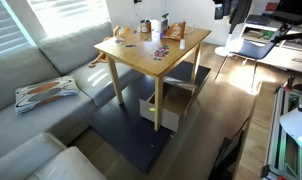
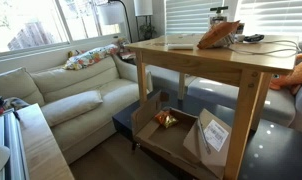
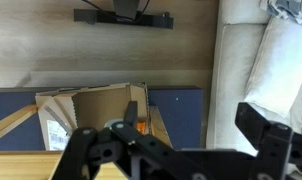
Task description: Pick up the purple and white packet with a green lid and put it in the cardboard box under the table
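Observation:
The light wooden table (image 1: 151,60) stands in both exterior views (image 2: 206,58). A small packet with a purple-blue and white body (image 1: 145,27) stands near its far edge, too small to make out its lid. The cardboard box (image 1: 163,108) sits under the table, also in an exterior view (image 2: 191,135) and in the wrist view (image 3: 96,110). My gripper (image 3: 187,112) is open and empty, high above the table's edge and looking down at the box. It shows as a dark shape at the top edge of an exterior view (image 1: 221,9).
An orange-brown packet (image 2: 216,36) and a dark bottle (image 2: 217,14) stand on the table. A pale sofa (image 2: 61,95) with a patterned cushion (image 1: 46,91) is beside it. A dark blue platform (image 3: 176,110) lies under the table. A desk with clutter (image 1: 276,45) is at the back.

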